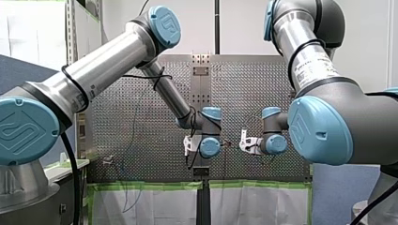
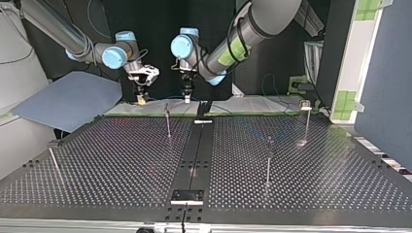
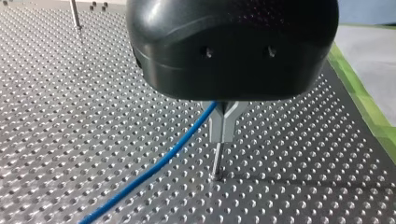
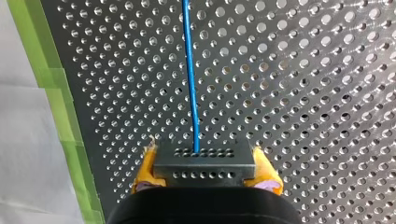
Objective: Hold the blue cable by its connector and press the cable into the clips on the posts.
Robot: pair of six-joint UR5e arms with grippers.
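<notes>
My right gripper [image 4: 206,169] pinches the dark connector [image 4: 204,161] between yellow pads [image 4: 145,170]; blue cable [image 4: 190,74] runs straight ahead over the perforated table [image 4: 303,93]. Cable meets the forked clip [image 3: 225,120] on its post [image 3: 217,161] under my left gripper [image 3: 231,60]; its grip unreadable.

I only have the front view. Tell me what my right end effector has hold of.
Observer: In the right wrist view, the right end effector has its yellow pads shut on a dark connector, and the blue cable runs straight ahead from it.
Operator: Now report what sits under my left end effector.
Observer: In the left wrist view, a grey forked clip on a thin post stands under the left end effector. The cable rises to the fork, but the black housing hides whether it is seated.
</notes>
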